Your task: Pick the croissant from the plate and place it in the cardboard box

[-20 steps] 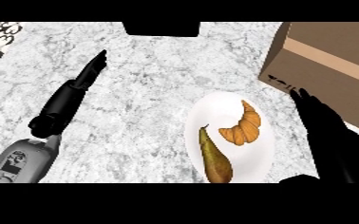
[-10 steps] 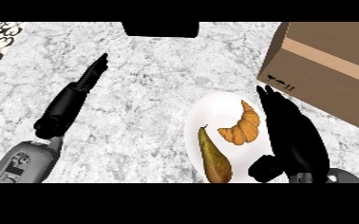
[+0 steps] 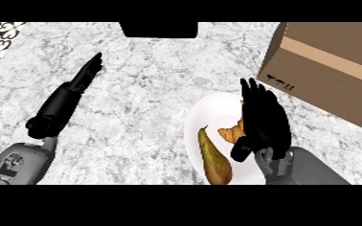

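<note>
A white plate (image 3: 212,111) lies on the marble counter at lower right. On it, the golden croissant (image 3: 231,133) shows only as a small part at my right hand's left edge; the rest is hidden under the hand. My right hand (image 3: 263,120) hovers over the croissant with fingers straight and pointing away, open. A brown-green pear (image 3: 215,162) lies on the plate's near left part. The cardboard box (image 3: 322,67) stands at the far right. My left hand (image 3: 79,81) rests on the counter at left, fingers straight, holding nothing.
A black block (image 3: 158,29) sits at the counter's far edge, centre. A white patterned object (image 3: 8,33) peeks in at the top left corner. Bare marble stretches between the two hands.
My right hand has moved left from beside the box to above the plate, and now covers most of the croissant. The left hand has not moved.
</note>
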